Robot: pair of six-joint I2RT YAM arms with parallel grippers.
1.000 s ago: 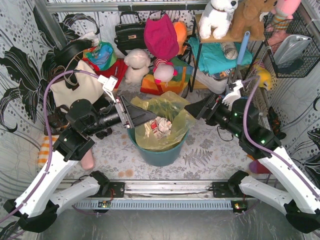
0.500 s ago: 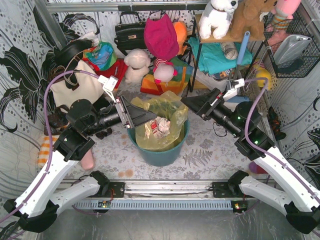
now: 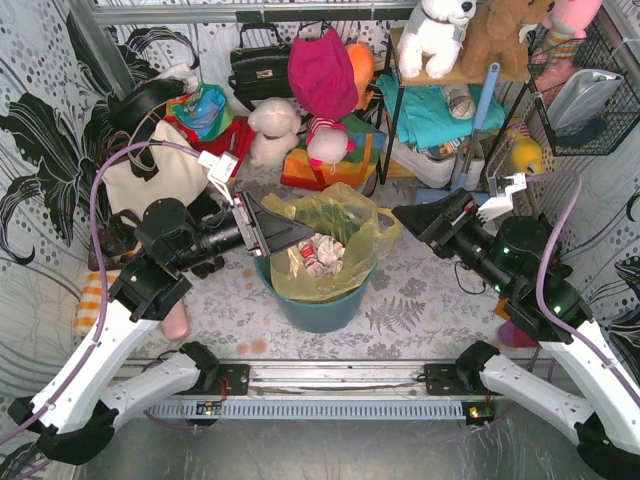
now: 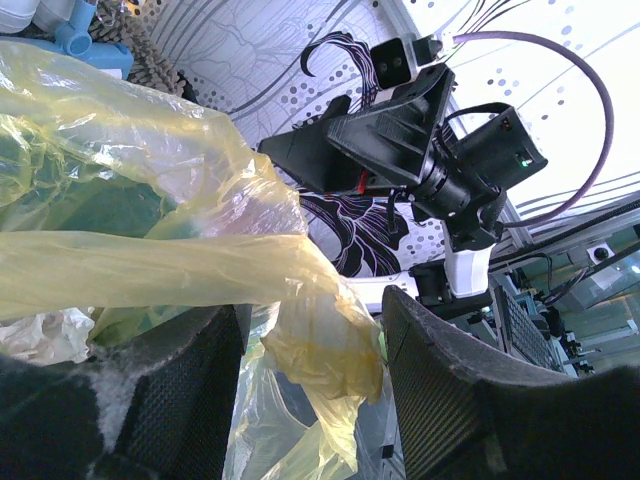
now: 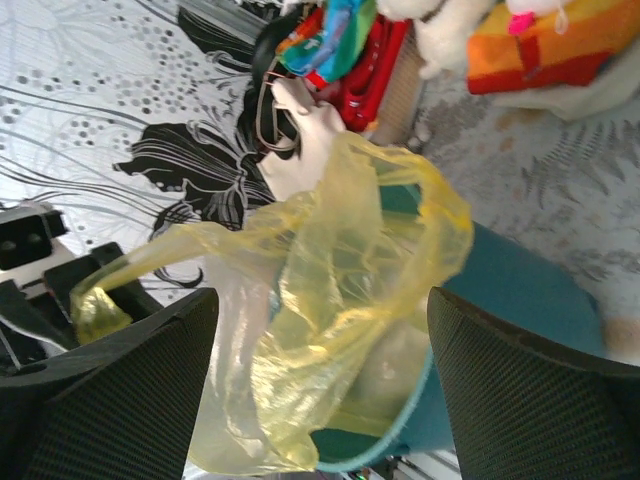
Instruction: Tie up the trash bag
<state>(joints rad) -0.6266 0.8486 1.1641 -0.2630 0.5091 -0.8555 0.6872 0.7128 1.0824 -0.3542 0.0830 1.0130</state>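
**Room.** The teal bin [image 3: 320, 305] stands mid-tabletop [image 3: 400, 312]. Bare fern-print cloth shows in front of it, up to the metal rail [image 3: 330, 378] at the near edge. More cloth shows to its right, under the right arm. Close-packed behind the bin are plush toys [image 3: 272, 130], a black handbag [image 3: 262, 62] and a black shelf frame [image 3: 386, 120]. Patterned walls close in both sides, and a wire basket [image 3: 590, 100] hangs on the right one.

**Materials.** The trash bag [image 3: 340, 215] is thin, translucent yellow-green film, crinkled. It lines the round hard-plastic bin and rises above the rim in loose flaps. Crumpled white-and-red paper [image 3: 318, 252] shows in its mouth.

**Bag vs. hands.**
- The left hand [image 3: 298, 232] reaches in from the left, over the bin's rim.
  - In the left wrist view, a bunched wad of the bag's edge sits between the fingers [image 4: 170, 390].
  - The fingers stand partway open around the wad, not yet closed on it.
  - A band of film runs taut from the wad back to the bag, but the hand is not yet clamped on the bag.
- The right hand [image 3: 405, 214] hovers just beside the bag's right flap, above the bin's right side.
  - In the right wrist view, its fingers [image 5: 520, 400] are spread wide and hold nothing.
  - The flap hangs beyond the tips, apart from them.
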